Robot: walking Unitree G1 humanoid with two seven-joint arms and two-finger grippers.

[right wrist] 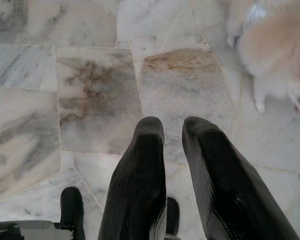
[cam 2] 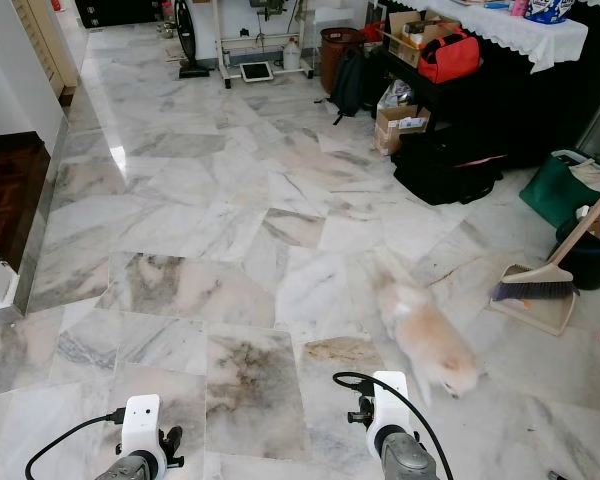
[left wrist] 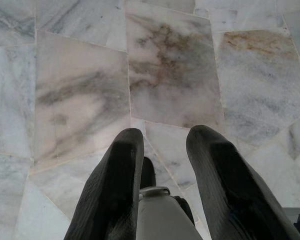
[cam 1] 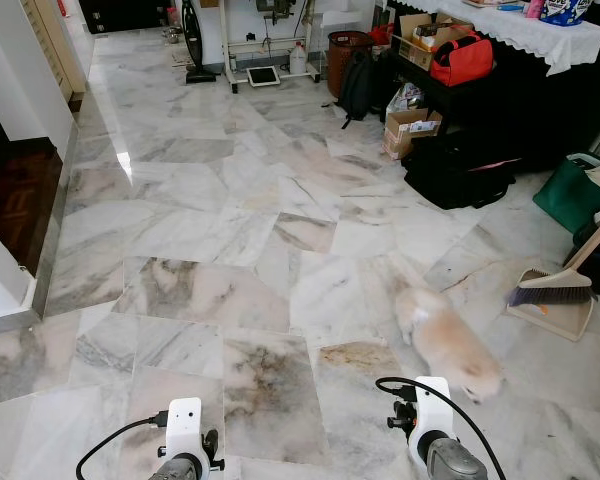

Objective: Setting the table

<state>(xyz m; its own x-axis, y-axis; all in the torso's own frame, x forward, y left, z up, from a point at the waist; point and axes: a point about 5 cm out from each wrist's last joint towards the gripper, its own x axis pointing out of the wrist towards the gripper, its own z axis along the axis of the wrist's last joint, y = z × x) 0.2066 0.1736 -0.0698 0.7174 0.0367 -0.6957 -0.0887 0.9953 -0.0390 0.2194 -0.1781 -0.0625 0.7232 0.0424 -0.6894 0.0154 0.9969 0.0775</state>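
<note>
Left eye view shows a marble floor [cam 1: 230, 200] running ahead, with both arms hanging low at the picture's 6 o'clock edge. A fluffy, blurred dog [cam 1: 445, 340] stands on the tiles at about 1 o'clock from the right arm, near it. Farther off at 1 o'clock a worktop with a white lace cloth [cam 1: 520, 25] stands well apart from both hands; what lies on it is too small to tell. Below it sit a red bag [cam 1: 462, 58], cardboard boxes [cam 1: 410, 128] and a black bag [cam 1: 460, 170]. A broom and dustpan [cam 1: 555, 295] lie at 3 o'clock beside a green bag [cam 1: 575, 195].

Right eye view gives the same scene, with the dog just ahead of the right arm.

Left wrist view looks down the left hand [left wrist: 165, 140], whose two black fingers stand narrowly apart with nothing between them, above bare tiles.

Right wrist view shows the right hand [right wrist: 172, 127], its fingers a slim gap apart and holding nothing, with the dog near at 1 o'clock.
</note>
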